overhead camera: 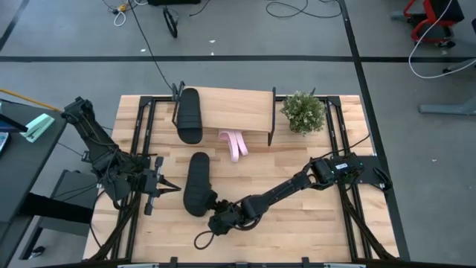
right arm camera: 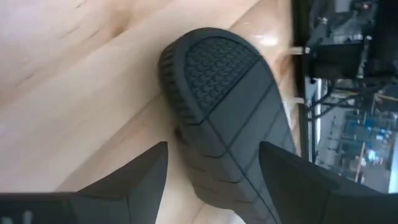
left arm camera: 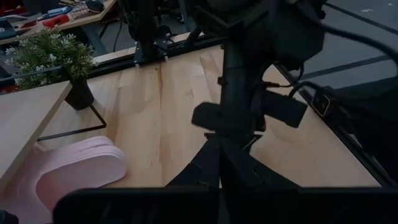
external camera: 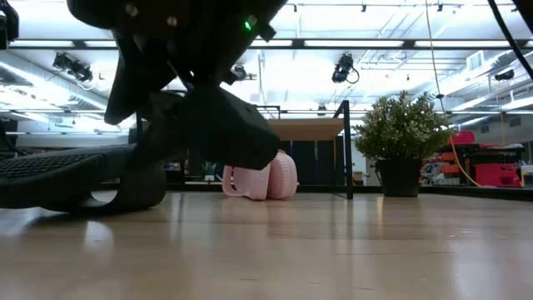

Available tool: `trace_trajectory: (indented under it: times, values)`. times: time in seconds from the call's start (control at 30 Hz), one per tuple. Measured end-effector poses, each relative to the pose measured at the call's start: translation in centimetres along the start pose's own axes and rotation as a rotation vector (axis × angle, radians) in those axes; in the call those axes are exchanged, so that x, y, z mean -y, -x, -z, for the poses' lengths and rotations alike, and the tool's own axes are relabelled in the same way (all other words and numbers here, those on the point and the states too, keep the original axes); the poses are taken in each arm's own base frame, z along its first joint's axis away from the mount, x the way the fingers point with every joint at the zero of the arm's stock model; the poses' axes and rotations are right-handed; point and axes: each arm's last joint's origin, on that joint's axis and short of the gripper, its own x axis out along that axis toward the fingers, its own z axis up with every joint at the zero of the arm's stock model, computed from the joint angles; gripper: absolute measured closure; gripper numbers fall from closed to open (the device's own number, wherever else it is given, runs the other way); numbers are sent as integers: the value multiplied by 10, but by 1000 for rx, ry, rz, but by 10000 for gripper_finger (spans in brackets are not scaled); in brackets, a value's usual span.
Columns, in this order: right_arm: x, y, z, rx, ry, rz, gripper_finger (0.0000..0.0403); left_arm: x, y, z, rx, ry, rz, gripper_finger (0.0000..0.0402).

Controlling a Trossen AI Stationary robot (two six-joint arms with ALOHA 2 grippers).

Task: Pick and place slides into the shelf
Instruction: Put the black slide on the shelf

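Note:
One black slide (overhead camera: 196,179) lies on the table in front of the shelf (overhead camera: 234,108), tipped so that its ribbed sole (right arm camera: 224,93) shows. My right gripper (overhead camera: 216,212) is at its near end, with the jaws held wide around it. A second black slide (overhead camera: 189,115) rests on the left end of the shelf's top board. Two pink slides (overhead camera: 234,144) stand on edge on the table, partly under the board's front edge. My left gripper (overhead camera: 175,187) hovers shut just left of the tipped slide and touches nothing. My right gripper straddles the black slide's near end with its two wide-set fingers. One finger (right arm camera: 292,180) lies over the ribbed sole (right arm camera: 249,134); what the other finger (right arm camera: 146,177) meets is hidden by the slide's edge. The fingers slant down from the near right. The slide is tilted, its underside (external camera: 100,204) turned up.
A potted plant (overhead camera: 303,112) stands right of the shelf. Black frame rails (overhead camera: 141,149) run along the table's left and right sides. Bare wood lies between the shelf and my right arm's base (overhead camera: 346,167).

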Motion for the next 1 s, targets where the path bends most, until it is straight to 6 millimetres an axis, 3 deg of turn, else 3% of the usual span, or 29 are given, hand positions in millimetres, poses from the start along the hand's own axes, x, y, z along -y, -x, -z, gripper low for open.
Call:
trace_trajectory:
  times: [0.57,1.0]
  values:
    - [-8,-20,10,64,120,50,145,0,0,0,-1,-3,0,388]
    - [5,-27,12,187,79,64,145,0,0,0,-1,-2,0,377]
